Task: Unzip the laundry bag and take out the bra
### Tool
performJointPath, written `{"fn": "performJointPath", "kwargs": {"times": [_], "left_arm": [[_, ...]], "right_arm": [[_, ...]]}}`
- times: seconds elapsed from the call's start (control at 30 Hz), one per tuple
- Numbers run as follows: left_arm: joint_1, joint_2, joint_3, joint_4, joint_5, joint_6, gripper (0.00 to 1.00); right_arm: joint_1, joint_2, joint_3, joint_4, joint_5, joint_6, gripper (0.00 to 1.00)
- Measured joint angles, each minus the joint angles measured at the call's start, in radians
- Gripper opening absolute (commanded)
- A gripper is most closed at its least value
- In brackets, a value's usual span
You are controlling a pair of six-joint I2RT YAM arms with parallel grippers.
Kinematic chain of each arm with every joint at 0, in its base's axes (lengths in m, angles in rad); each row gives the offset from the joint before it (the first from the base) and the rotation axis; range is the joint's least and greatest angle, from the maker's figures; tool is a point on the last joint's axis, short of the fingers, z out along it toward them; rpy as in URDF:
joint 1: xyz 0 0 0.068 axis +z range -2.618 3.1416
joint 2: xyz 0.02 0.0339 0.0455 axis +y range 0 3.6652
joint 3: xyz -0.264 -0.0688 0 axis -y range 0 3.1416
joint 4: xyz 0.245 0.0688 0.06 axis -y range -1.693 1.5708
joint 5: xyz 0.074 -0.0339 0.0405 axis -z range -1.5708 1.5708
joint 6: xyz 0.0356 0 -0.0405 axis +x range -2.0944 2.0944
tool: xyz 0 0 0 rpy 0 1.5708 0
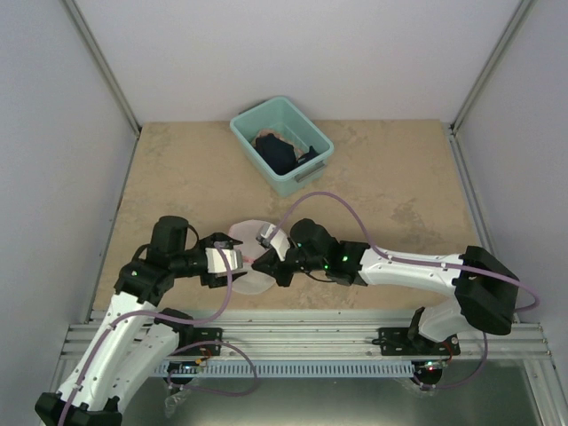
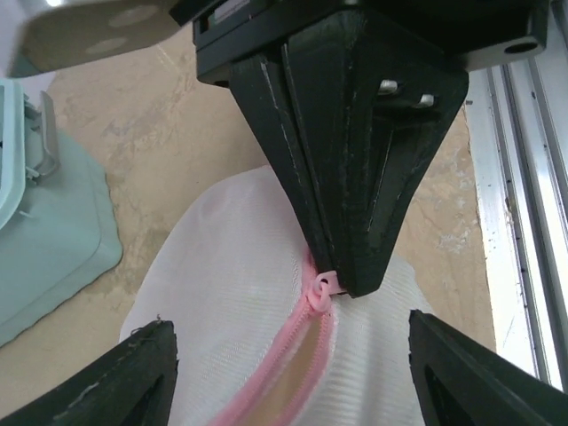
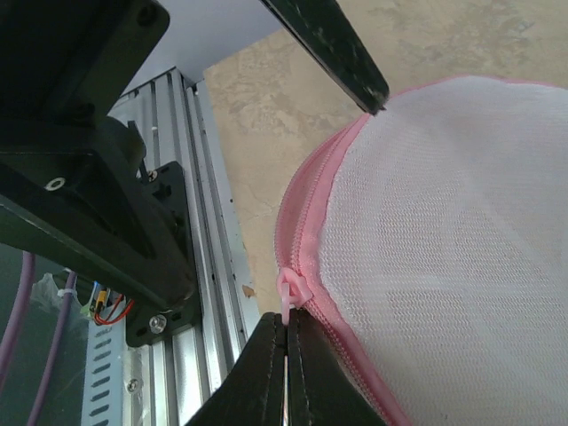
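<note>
The laundry bag (image 1: 255, 282) is a white mesh dome with a pink zipper band (image 3: 297, 200), held up near the table's front edge between my two grippers. My right gripper (image 3: 286, 321) is shut on the pink zipper pull (image 3: 290, 288); in the left wrist view its black fingers (image 2: 355, 177) come down onto the pull (image 2: 324, 284). Below the pull the zipper gapes in a short slit (image 2: 302, 355). My left gripper (image 2: 290, 324) stands open, one finger on each side of the bag over the zipper. The bra is hidden.
A teal plastic bin (image 1: 264, 106) with dark clothing inside stands at the back centre of the tan table; its corner (image 2: 53, 240) shows left of the bag. The aluminium rail (image 1: 302, 342) runs just in front of the bag's near side.
</note>
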Motion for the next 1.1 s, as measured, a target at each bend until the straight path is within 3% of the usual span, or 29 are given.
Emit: {"fn": "performJointPath", "kwargs": {"times": [0.2, 0.4, 0.73, 1.1], "left_arm": [[-0.058, 0.029, -0.038, 0.018, -0.079, 0.099, 0.39], [-0.072, 0.033, -0.063, 0.026, -0.127, 0.153, 0.00], [-0.072, -0.013, -0.094, 0.038, -0.190, 0.209, 0.00], [-0.072, -0.051, -0.114, 0.051, -0.222, 0.222, 0.00]], "right_arm": [[0.002, 0.005, 0.011, -0.019, -0.013, -0.029, 0.01], [0.003, 0.004, 0.014, -0.021, -0.014, -0.044, 0.01], [-0.023, -0.018, -0.032, -0.017, 0.025, -0.047, 0.00], [-0.169, -0.103, -0.158, -0.021, 0.056, -0.037, 0.00]]}}
